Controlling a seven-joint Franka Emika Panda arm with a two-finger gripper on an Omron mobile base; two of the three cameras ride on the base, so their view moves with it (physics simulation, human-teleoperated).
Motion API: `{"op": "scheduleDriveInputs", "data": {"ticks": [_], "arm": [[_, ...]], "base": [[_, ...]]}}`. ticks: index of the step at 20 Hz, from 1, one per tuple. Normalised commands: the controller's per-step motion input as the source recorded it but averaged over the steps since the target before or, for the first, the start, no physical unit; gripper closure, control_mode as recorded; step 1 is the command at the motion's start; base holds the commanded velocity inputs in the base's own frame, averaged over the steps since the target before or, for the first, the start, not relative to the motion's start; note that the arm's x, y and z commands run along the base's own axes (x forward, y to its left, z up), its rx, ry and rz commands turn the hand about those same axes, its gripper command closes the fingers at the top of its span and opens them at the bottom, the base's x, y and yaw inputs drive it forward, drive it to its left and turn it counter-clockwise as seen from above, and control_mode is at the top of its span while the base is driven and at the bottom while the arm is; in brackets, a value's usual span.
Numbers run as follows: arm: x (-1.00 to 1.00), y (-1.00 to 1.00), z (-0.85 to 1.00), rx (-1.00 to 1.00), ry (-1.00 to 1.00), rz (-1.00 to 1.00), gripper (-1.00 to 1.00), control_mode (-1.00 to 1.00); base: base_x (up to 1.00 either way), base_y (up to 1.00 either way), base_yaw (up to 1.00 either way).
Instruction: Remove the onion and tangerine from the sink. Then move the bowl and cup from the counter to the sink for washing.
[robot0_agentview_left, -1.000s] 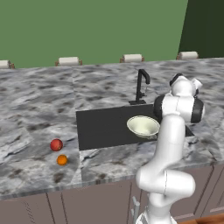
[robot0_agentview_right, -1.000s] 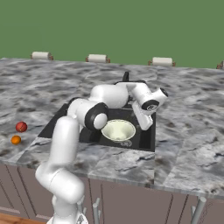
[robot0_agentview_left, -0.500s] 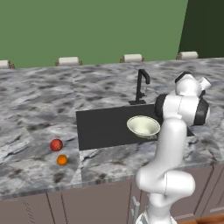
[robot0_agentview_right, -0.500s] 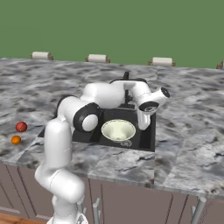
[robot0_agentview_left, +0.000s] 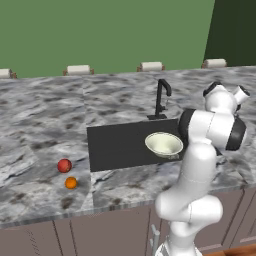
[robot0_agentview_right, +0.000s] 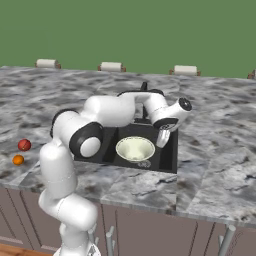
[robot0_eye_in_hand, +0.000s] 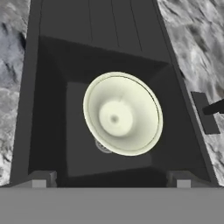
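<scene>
The sink (robot0_agentview_left: 120, 145) serves as the landmark here. The onion (robot0_agentview_left: 64, 165) and the tangerine (robot0_agentview_left: 71, 183) both lie on the counter (robot0_agentview_left: 45, 125) to the left of the sink, close together and apart from its rim, so the first half of the task looks done. The bowl (robot0_agentview_left: 164, 144) sits inside the sink at its right end, over the drain, slightly tilted; that step also looks complete. In the hand view the bowl (robot0_eye_in_hand: 122, 113) lies free below the camera, and nothing sits between the two finger tips.

The gripper (robot0_agentview_right: 162, 138) hangs just above the right end of the sink, beside the bowl, with its jaws spread wide and empty.

What is left, as I judge it, is the cup. I cannot find it in these pictures, so I cannot say where it stands relative to the sink. The arm likely must swing away from the sink to fetch it and bring it into the basin.
</scene>
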Motion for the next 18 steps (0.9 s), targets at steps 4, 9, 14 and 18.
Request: {"op": "scheduleDriveInputs", "data": {"ticks": [4,9,14,18], "arm": [[-0.15,-0.17,0.22,-0.06,0.06,-0.34,-1.00,-1.00],[-0.14,-0.11,0.19,-0.07,0.05,-0.32,-1.00,-1.00],[-0.12,-0.14,0.16,-0.06,0.03,-0.30,-1.00,-1.00],[-0.22,-0.19,0.11,0.00,0.00,-0.26,-1.00,-1.00]], "base": [[0.00,0.00,0.00],[0.00,0.00,0.00],[0.00,0.00,0.00],[0.00,0.00,0.00]]}}
